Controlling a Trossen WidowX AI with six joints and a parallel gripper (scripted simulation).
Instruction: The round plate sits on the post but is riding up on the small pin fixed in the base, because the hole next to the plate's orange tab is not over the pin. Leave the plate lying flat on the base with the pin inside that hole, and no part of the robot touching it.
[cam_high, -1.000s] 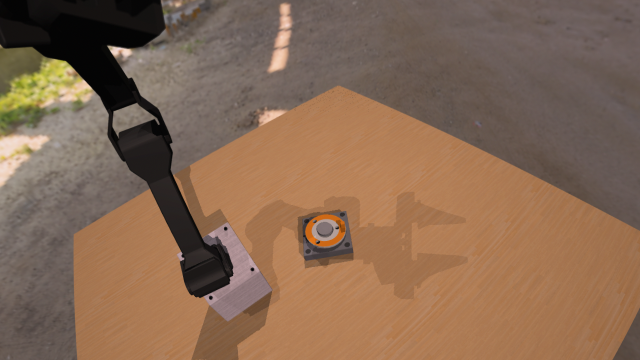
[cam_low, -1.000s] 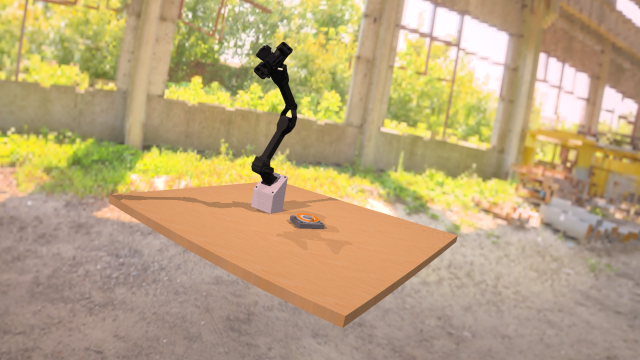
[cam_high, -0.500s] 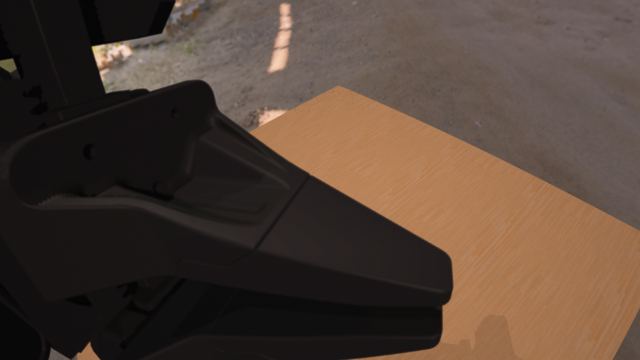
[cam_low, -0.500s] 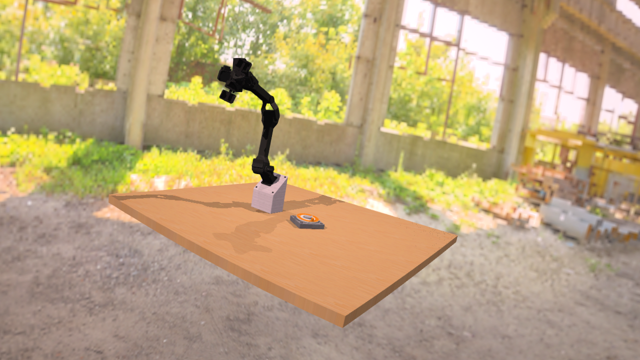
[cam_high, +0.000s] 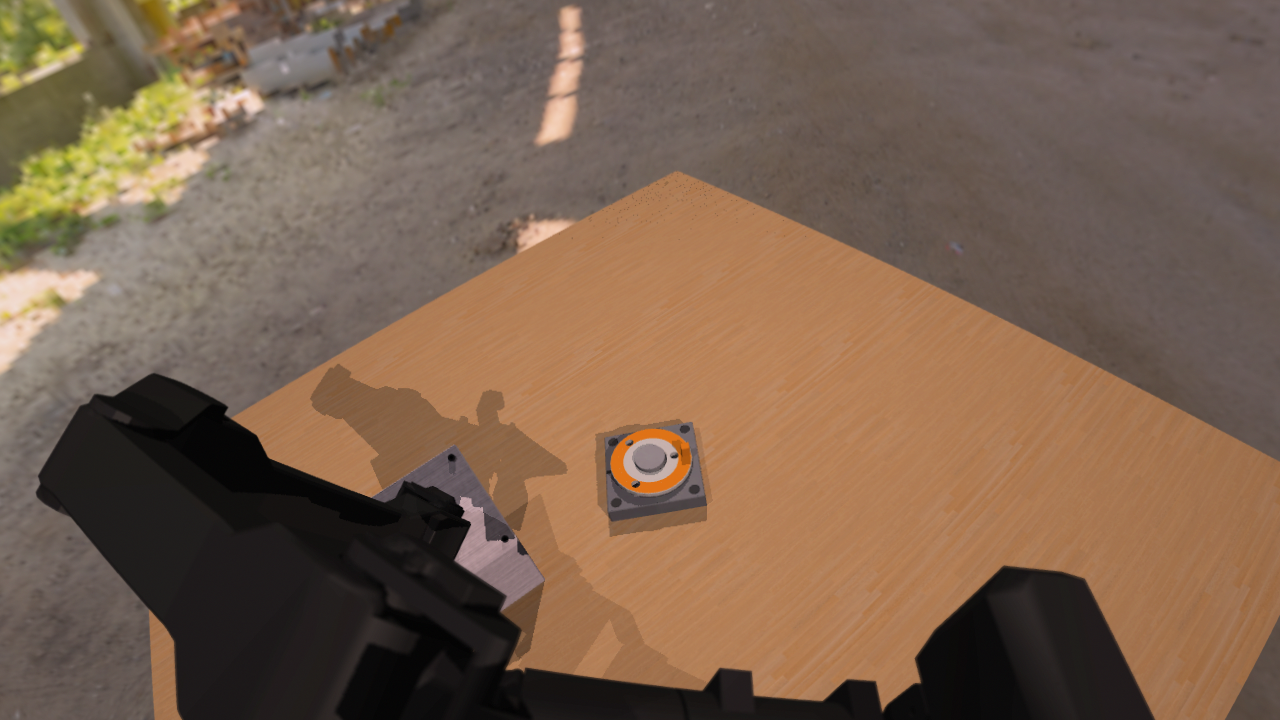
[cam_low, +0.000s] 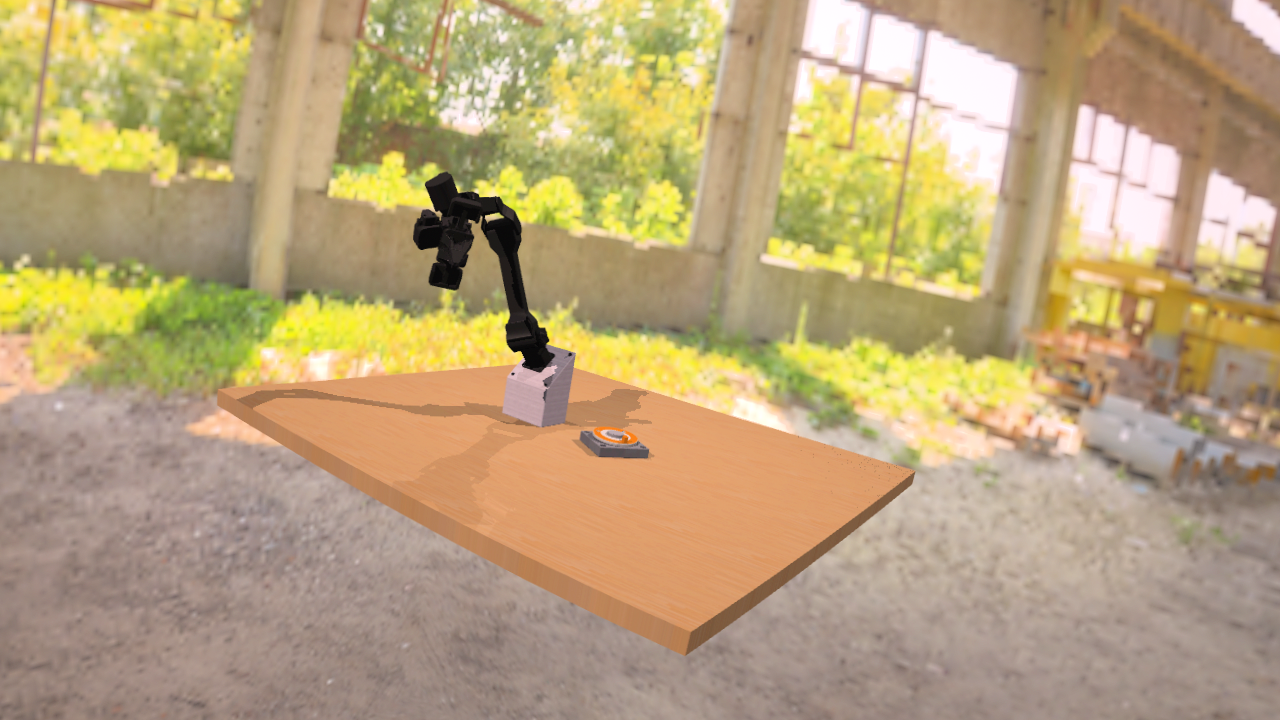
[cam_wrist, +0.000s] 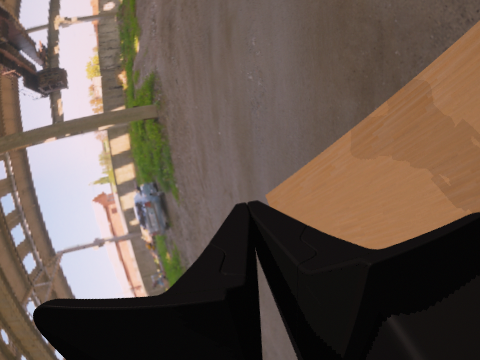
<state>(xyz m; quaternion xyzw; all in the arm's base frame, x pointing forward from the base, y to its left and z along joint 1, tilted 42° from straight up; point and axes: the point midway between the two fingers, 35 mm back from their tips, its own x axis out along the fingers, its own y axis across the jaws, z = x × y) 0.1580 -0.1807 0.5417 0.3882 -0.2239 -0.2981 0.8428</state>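
Note:
The round plate (cam_high: 619, 463) (cam_low: 601, 433), orange with a pale inner ring, sits around the grey post (cam_high: 649, 458) on the square dark grey base (cam_high: 657, 509) (cam_low: 617, 452). The orange tab (cam_high: 685, 453) is on the plate's right side in the top view, with a dark hole (cam_high: 674, 455) beside it. Two more dark holes show in the plate. I cannot make out the pin or tell whether the plate lies flat. My gripper (cam_wrist: 247, 212) is shut and empty, its fingertips together in the wrist view, well away from the plate and touching neither it nor the base.
The arm's mounting block (cam_high: 517, 569) (cam_low: 537, 399) stands on the wooden table (cam_high: 850, 402) (cam_low: 698, 537) (cam_wrist: 400, 200), close to the base. The arm (cam_low: 512, 277) rises high and bends over the table's left side in the exterior view. Black arm parts cover the bottom of the top view.

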